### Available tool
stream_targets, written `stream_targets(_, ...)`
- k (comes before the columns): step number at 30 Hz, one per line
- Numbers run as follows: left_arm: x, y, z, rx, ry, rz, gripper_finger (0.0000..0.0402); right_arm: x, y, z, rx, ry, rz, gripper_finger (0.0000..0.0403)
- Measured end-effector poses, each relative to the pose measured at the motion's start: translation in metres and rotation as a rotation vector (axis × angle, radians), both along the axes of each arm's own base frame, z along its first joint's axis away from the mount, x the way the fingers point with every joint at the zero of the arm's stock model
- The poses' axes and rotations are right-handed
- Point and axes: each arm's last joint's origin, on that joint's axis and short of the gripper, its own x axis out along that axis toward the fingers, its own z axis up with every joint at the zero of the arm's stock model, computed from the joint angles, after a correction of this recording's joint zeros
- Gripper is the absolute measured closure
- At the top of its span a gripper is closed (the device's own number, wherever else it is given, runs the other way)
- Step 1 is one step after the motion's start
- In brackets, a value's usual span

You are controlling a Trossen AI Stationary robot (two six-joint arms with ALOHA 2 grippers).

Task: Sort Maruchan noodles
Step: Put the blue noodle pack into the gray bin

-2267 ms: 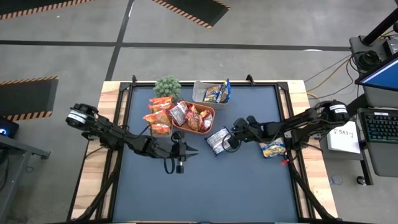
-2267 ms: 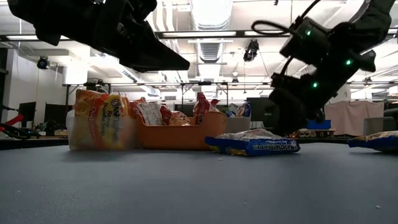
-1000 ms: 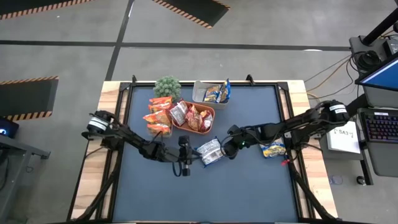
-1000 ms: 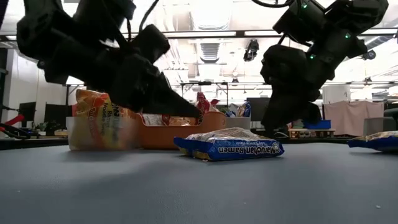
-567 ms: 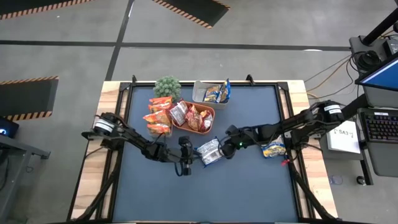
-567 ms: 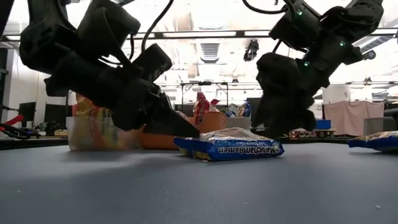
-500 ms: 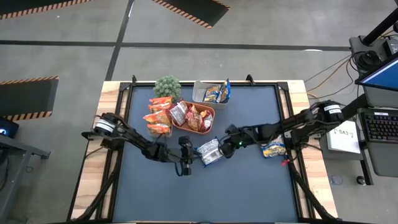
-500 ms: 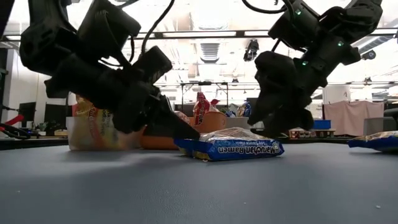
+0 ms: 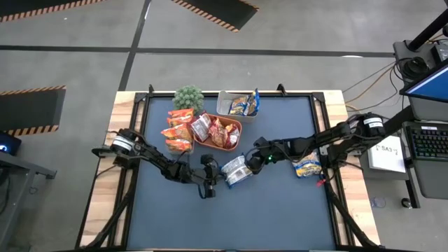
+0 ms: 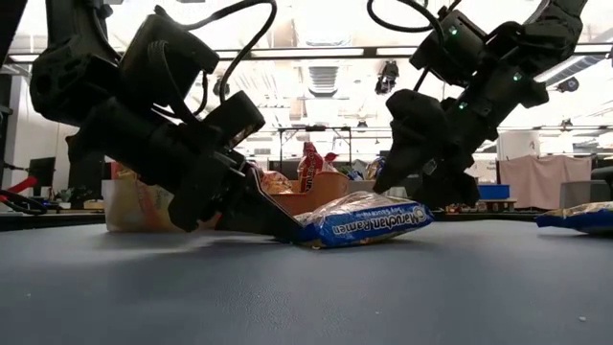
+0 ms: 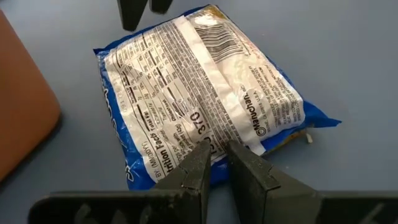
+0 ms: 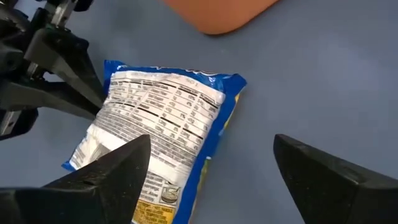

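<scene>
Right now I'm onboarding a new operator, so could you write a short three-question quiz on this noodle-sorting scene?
1. True or false: the blue packet between the two arms lies flat on the table.
2. Which gripper is open: A) left gripper, B) right gripper, C) neither?
3. Fill in: the second blue packet lies on the mat beside the ____ arm.

Key:
1. False: in the low view one end is raised, with the left gripper's fingers wedged at its lower edge.
2. B: its fingers stand wide apart above the packet; the left gripper's fingers are nearly together.
3. right
</scene>
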Motion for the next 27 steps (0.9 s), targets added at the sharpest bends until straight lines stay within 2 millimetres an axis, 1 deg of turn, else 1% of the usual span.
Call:
stream_targets(6, 0.000, 0.000, 0.000, 0.000, 0.002, 0.000, 0.0362, 0.013, 0.001, -0.019, 0.039, -0.047, 0.020, 0.0071)
stream_targets(12, -0.001, 0.000, -0.001, 0.001, 0.008, -0.002, 0.0362, 0.030, 0.005, -0.031, 0.125, -0.209, 0.111, 0.0072)
stream_targets(14, -0.001, 0.000, -0.001, 0.001, 0.010, -0.003, 0.0362, 0.034, 0.005, -0.030, 0.149, -0.260, 0.135, 0.0075)
stream_targets(21, -0.001, 0.000, -0.001, 0.002, 0.014, -0.002, 0.0362, 0.034, 0.007, -0.024, 0.191, -0.284, 0.153, 0.0080)
stream_targets(24, -0.001, 0.000, -0.001, 0.002, 0.013, -0.002, 0.0362, 0.035, 0.007, -0.024, 0.189, -0.285, 0.151, 0.0100)
stream_targets(27, -0.001, 0.000, -0.001, 0.003, 0.013, -0.001, 0.0362, 0.035, 0.007, -0.024, 0.187, -0.283, 0.147, 0.0134)
